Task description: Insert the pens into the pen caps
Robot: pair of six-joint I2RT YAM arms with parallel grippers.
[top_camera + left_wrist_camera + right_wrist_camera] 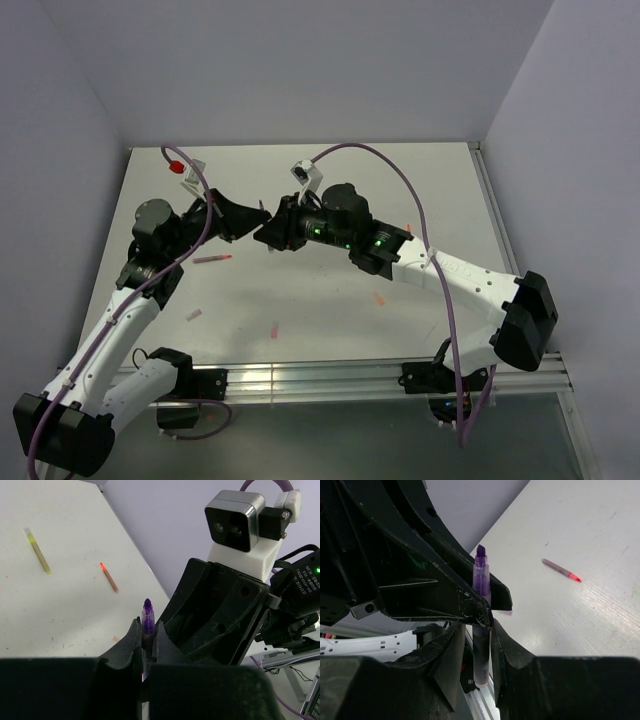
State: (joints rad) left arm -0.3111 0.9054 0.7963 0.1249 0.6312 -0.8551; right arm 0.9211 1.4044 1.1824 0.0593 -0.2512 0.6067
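I am gripping the purple pen in my left pincer. My right pincer is closing around its barrel, and my left pincer is pinching just behind its tip. The pen's long axis is running across my right fingers, with the tip pointing away from them. An orange cap is lying well apart from the pen, nearer my right arm.

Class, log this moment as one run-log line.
left gripper: shut on purple pen | right gripper: fingers flank pen, grip unclear | tip: uncapped
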